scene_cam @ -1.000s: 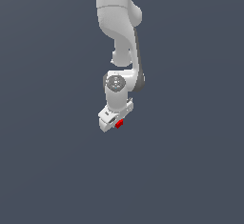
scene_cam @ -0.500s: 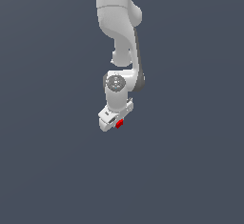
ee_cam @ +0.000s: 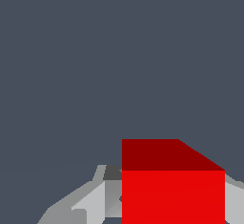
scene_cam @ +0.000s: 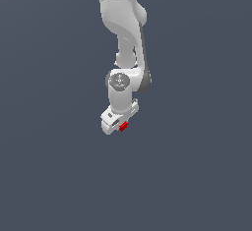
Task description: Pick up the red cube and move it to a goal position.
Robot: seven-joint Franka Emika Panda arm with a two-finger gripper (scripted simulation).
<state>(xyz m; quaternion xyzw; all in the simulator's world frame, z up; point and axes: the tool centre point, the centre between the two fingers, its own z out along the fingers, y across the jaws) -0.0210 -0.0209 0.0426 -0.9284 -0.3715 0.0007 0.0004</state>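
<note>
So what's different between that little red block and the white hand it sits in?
Colour: the red cube is bright red, the hand white and grey. Size: in the exterior view the red cube is tiny, far smaller than the hand's body. Shape: the red cube is a plain, flat-faced box, while the hand is a chunkier, more complex form. Both look plain and unpatterned.

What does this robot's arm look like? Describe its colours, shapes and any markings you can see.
The arm is glossy white, made of rounded, tube-like links. A round grey disc caps the wrist joint, and dark grey shows at the joint seams. The claw has a blocky white body; in the wrist view its fingers look light grey. No cables, labels or markings show.
</note>
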